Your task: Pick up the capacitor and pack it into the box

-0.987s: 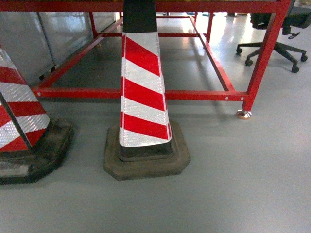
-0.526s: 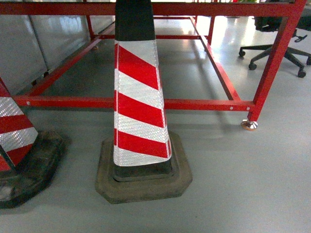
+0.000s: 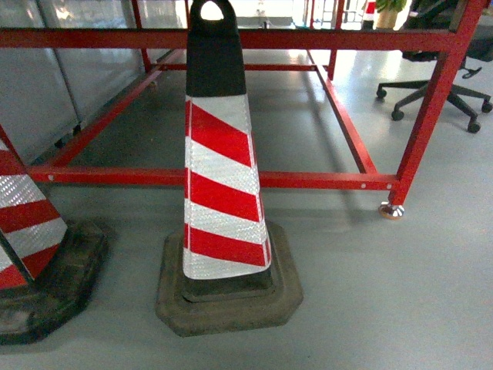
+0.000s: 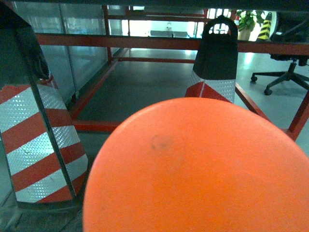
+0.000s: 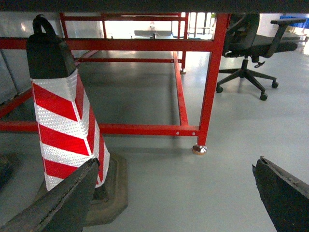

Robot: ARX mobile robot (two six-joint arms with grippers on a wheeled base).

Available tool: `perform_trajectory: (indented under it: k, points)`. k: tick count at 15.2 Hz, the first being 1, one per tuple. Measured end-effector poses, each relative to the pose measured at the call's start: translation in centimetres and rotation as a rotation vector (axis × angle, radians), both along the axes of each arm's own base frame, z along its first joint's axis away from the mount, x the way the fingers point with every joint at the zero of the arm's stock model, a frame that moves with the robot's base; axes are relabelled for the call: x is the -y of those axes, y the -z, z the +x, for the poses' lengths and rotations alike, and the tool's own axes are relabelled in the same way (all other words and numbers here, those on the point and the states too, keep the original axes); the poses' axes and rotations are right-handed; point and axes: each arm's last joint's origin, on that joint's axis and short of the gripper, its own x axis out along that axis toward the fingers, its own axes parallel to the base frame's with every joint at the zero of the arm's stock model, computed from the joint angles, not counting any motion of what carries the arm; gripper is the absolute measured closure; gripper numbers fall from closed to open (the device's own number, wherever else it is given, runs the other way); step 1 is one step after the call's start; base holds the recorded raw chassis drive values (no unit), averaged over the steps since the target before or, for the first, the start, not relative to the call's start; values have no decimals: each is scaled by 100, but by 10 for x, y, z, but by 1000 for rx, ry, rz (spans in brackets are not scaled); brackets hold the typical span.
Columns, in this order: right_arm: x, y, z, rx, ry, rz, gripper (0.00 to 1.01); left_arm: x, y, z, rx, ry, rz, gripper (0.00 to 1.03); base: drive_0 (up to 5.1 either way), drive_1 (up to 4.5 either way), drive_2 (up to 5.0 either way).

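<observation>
No capacitor and no box can be made out in any view. A large smooth orange rounded surface [image 4: 203,169] fills the lower part of the left wrist view, very close to the camera. It hides my left gripper's fingers, and I cannot tell what it is. My right gripper [image 5: 174,198] is open over bare grey floor. Its two dark fingers [image 5: 58,203] stand wide apart at the bottom corners of the right wrist view, with nothing between them. Neither gripper shows in the head view.
A red-and-white striped cone [image 3: 223,185] on a black base stands just ahead, with a second cone [image 3: 31,231] at the left. Behind them runs a low red metal frame [image 3: 323,179] with a foot [image 3: 391,210]. An office chair [image 3: 447,92] stands at the back right.
The head view has shifted upward. The middle cone's black top with its handle has come into view, and the red frame's near bar now sits lower in the picture.
</observation>
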Motion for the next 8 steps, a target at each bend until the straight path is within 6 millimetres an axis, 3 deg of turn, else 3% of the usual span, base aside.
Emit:
perform_trajectory:
  k: [6,8]
  points:
    - [0,0,0,2,2,1,3,0,0,0,0,3,8,59,-11,400,-422]
    - [0,0,0,-1,1,0,3,0,0,0,-1,3,10,59,0,0,0]
